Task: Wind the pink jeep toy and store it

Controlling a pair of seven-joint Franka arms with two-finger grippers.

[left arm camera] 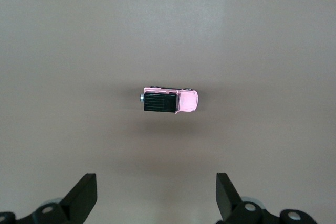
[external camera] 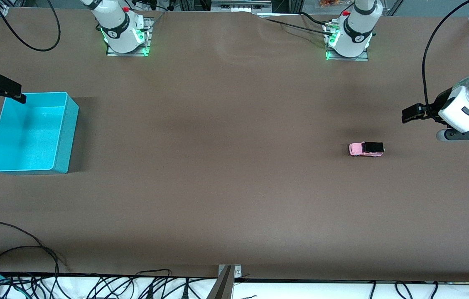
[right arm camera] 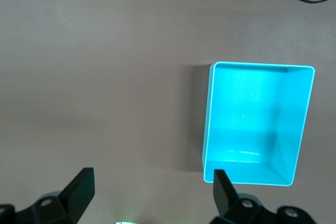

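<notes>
Both tools released, toy car alone on the brown surface.

Front view: the small pink jeep toy with black roof [external camera: 366, 149] sat near the raised left tool [external camera: 409, 113]; the right tool [external camera: 17, 96] hung over the turquoise plastic bin's [external camera: 66, 137] rim.
Left wrist view: the jeep lay ahead of spread fingers [left arm camera: 84, 195].
Right wrist view: fingers [right arm camera: 222, 188] spread, bin just beside one.

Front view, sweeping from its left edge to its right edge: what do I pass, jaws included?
Right gripper → turquoise bin → pink jeep toy → left gripper, both grippers with jaws open.
</notes>
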